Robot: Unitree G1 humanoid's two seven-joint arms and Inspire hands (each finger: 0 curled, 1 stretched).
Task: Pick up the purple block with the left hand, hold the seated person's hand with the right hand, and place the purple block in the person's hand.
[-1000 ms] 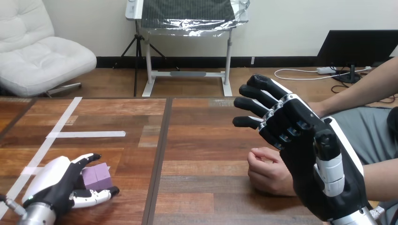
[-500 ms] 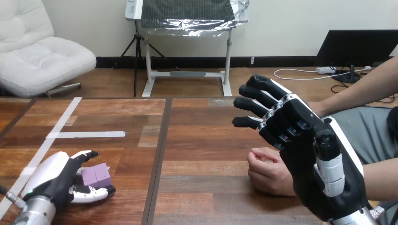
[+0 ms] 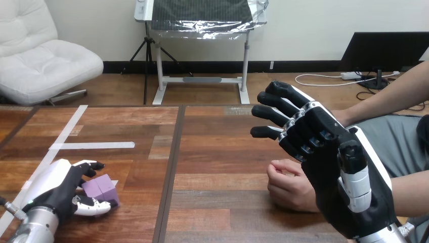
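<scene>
The purple block (image 3: 102, 187) sits near the table's front left, slightly tilted. My left hand (image 3: 55, 190) is around it: the fingers are still open beyond its far side and the thumb presses its near side. At the right, my right hand (image 3: 334, 167) is raised with its fingers spread and nearly straight, holding nothing. The person's hand (image 3: 286, 185) rests on the table as a loose fist, just left of and below my right palm. I cannot tell whether the two touch.
White tape strips (image 3: 93, 145) mark the left part of the wooden table (image 3: 217, 152). The person's other forearm (image 3: 389, 96) reaches in from the upper right, behind my right hand.
My left hand has drawn back to the left and brought its thumb against the purple block, which shifted left and tilted. The right hand and the person's fist have not moved.
</scene>
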